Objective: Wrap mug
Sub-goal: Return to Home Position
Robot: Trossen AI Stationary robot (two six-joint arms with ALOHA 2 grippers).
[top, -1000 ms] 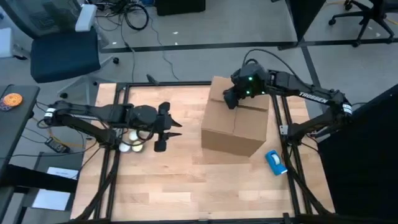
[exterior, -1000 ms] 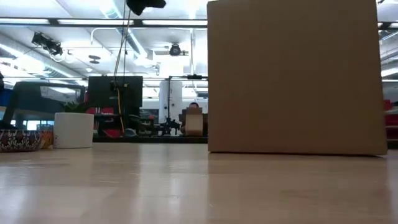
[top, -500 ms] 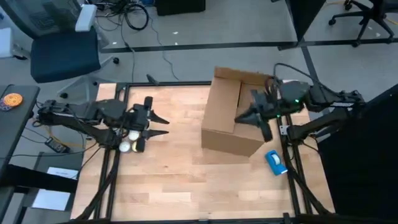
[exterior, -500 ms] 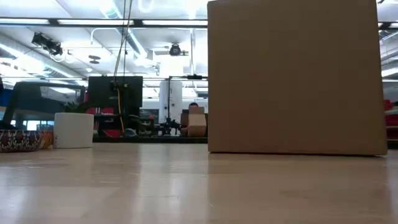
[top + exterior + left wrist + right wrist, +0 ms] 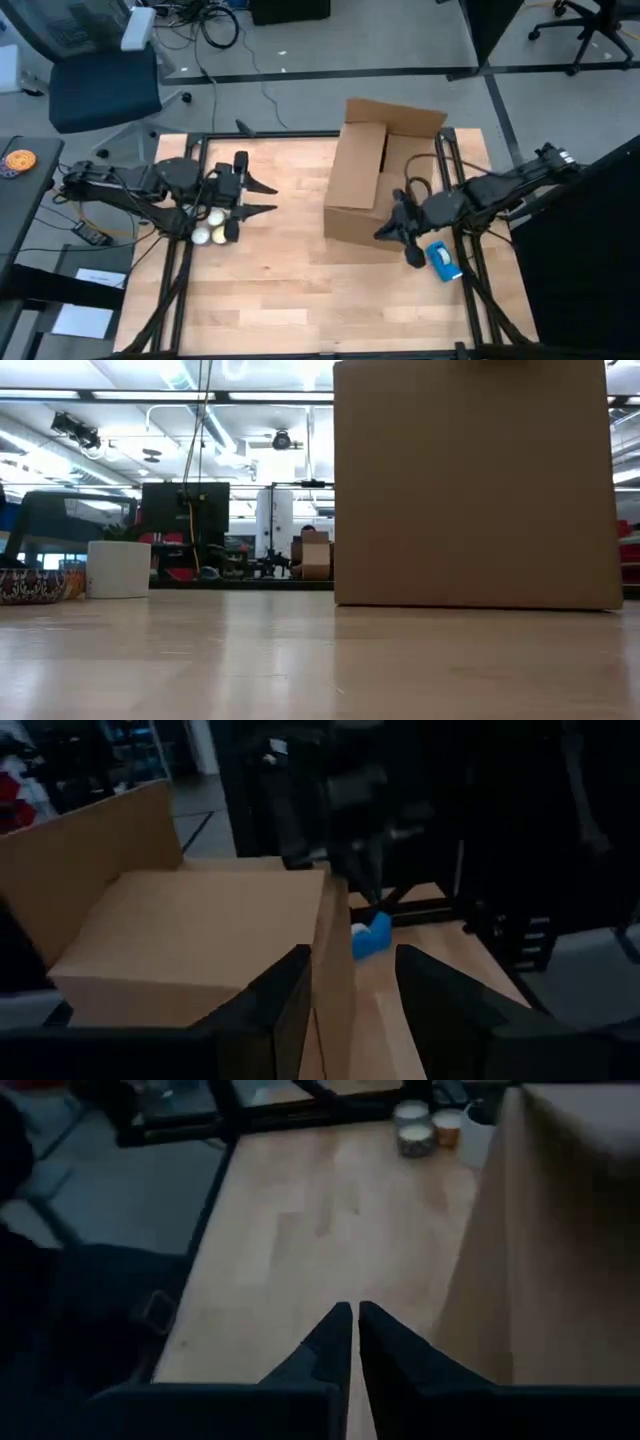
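The wooden table (image 5: 280,290) is edged by a dark frame, and a wide stretch of bare wood is left between the left gripper (image 5: 268,198) and the cardboard box (image 5: 365,205), and along the near edge. The left gripper is held over the table's left part, pointed at the box, its fingers spread wide with nothing between them. The right gripper (image 5: 353,1312) is held at the box's near right corner, fingers drawn almost together on nothing, just beside a blue object (image 5: 443,260) lying by the right rail. Small pale cups (image 5: 203,236) are clustered under the left arm. Grey floor and an office chair (image 5: 100,85) are seen beyond the table. One box flap is laid flat and another is stood up at the back; the mug stands by the small cups.
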